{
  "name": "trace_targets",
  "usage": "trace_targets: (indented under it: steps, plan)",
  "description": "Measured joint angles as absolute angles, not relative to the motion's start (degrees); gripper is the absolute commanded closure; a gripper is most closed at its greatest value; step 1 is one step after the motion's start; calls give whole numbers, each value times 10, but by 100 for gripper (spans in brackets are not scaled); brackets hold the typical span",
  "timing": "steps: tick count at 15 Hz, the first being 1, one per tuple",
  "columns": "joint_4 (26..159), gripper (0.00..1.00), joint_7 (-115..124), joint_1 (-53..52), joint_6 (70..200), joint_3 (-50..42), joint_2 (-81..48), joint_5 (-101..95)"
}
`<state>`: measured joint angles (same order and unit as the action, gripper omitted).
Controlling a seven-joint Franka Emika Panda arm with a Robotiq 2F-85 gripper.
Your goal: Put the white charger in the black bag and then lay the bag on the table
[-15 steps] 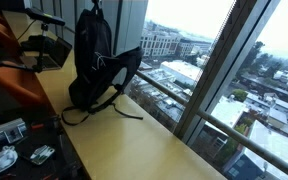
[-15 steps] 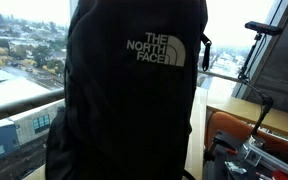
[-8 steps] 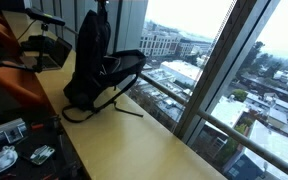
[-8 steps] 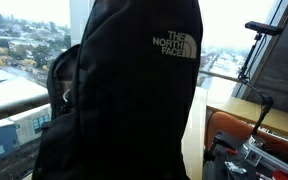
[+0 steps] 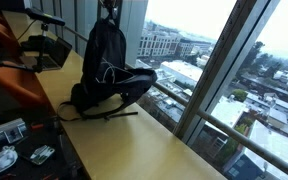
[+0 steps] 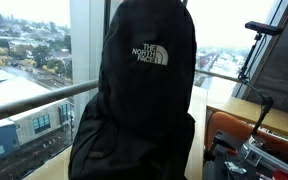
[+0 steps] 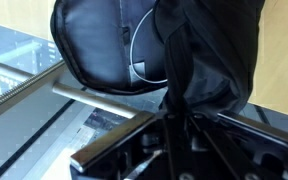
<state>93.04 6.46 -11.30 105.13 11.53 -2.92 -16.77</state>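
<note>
The black bag [image 5: 106, 70] hangs upright by its top, with its bottom resting on the table [image 5: 134, 145] close to the window. It fills most of an exterior view, logo facing the camera [image 6: 144, 90]. My gripper [image 5: 106, 8] is at the bag's top, only partly in view there. In the wrist view my gripper [image 7: 179, 115] is shut on bunched black fabric at the bag's [image 7: 104, 50] top. A thin white cable loop and a small white piece of the white charger [image 7: 136, 62] show inside the bag's open mouth.
An orange chair [image 5: 9, 60] and a dark laptop [image 5: 46, 52] stand at the table's far end. Small clutter [image 5: 9, 152] lies at the near left corner. The window frame [image 5: 199, 90] runs along the table's right edge. A black stand [image 6: 259, 45] rises behind the bag.
The bag has swung and shifted along the table towards the window side. Its lower body has spread out on the tabletop. My gripper has stayed shut on its top.
</note>
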Motion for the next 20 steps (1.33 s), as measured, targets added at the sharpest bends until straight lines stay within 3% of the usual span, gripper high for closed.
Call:
trace_targets:
  steps: [20]
  plan:
    - [1064, 98, -39, 8, 1221, 11, -76, -23]
